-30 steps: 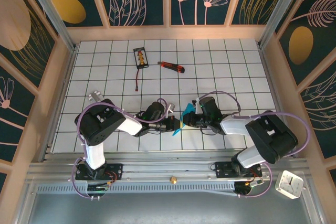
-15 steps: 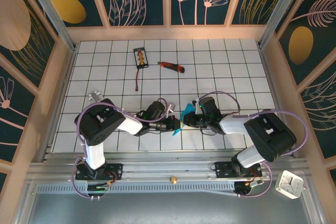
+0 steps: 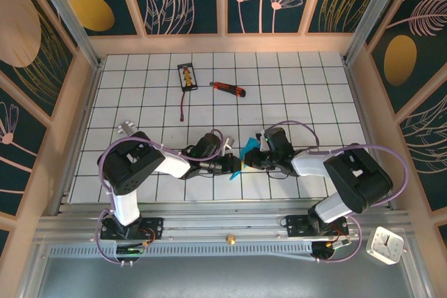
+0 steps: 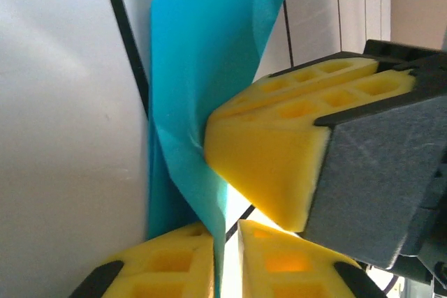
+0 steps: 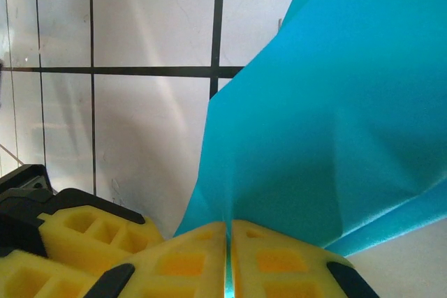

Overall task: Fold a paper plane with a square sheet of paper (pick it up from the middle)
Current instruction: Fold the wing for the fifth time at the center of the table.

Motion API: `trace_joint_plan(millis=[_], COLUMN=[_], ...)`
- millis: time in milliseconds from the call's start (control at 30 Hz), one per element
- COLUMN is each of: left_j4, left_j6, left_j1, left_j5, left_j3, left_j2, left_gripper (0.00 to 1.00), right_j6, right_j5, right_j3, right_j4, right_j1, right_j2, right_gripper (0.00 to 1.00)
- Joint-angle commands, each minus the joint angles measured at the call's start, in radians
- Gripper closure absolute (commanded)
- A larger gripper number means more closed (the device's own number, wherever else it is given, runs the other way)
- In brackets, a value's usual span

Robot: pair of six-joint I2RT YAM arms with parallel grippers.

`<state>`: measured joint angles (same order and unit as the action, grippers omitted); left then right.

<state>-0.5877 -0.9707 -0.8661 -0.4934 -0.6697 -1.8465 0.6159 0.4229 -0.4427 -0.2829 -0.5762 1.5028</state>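
- Left arm (image 3: 129, 169): base at the lower left of the top view, elbow folded low, forearm reaching right toward mid-frame.
- Left gripper (image 3: 233, 166): pads (image 4: 167, 266) stand a sliver apart along the bottom edge of its wrist view.
- Right arm (image 3: 353, 179): base at the lower right, forearm reaching left.
- Right gripper (image 3: 249, 161): pads (image 5: 279, 263) pressed together on the square sheet of paper (image 5: 335, 116).
- Both grippers meet tip to tip just below mid-frame.

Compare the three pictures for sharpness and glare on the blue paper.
Top external: even light, sharp, but the blue paper is tiny. Left wrist: the yellow pads are soft, with white glare between them. Right wrist: paper clearest, creases visible; light streaks cross the table.
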Motion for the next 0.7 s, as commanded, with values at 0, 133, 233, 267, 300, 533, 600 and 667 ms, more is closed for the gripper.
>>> trace_joint_plan(millis=[0,133,233,267,300,533,600,667], left_j4=[0.176,0.234,0.274,0.282,0.284,0.144,0.136,0.134], left_j6=[0.019,0.034,0.057,0.067,0.073,0.054,0.053,0.054], left_j1=[-0.010,-0.009,-0.009,-0.009,-0.010,-0.019,-0.023,-0.022], left_j5=[0.024,0.040,0.069,0.078,0.083,0.014,-0.005,-0.002], left_j3=[0.010,0.010,0.023,0.027,0.033,0.034,0.005,-0.015], left_j2=[0.022,0.080,0.163,0.194,0.216,0.257,0.222,0.195], left_gripper=[0.78,0.71,0.68,0.68,0.68,0.94,0.98,0.99], right_j6=[-0.010,-0.012,-0.012,-0.012,-0.011,-0.012,-0.012,-0.012], right_j5=[-0.079,-0.079,-0.079,-0.079,-0.078,-0.079,-0.083,-0.085], right_j3=[0.012,0.014,0.013,0.013,0.013,0.012,0.012,0.015], right_j4=[0.102,0.106,0.107,0.105,0.105,0.109,0.113,0.113], right_j1=[0.018,0.017,0.018,0.018,0.018,0.018,0.018,0.018], right_j2=[0.046,0.049,0.048,0.048,0.050,0.049,0.046,0.043], right_gripper=[0.87,0.87,0.88,0.87,0.87,0.87,0.87,0.88])
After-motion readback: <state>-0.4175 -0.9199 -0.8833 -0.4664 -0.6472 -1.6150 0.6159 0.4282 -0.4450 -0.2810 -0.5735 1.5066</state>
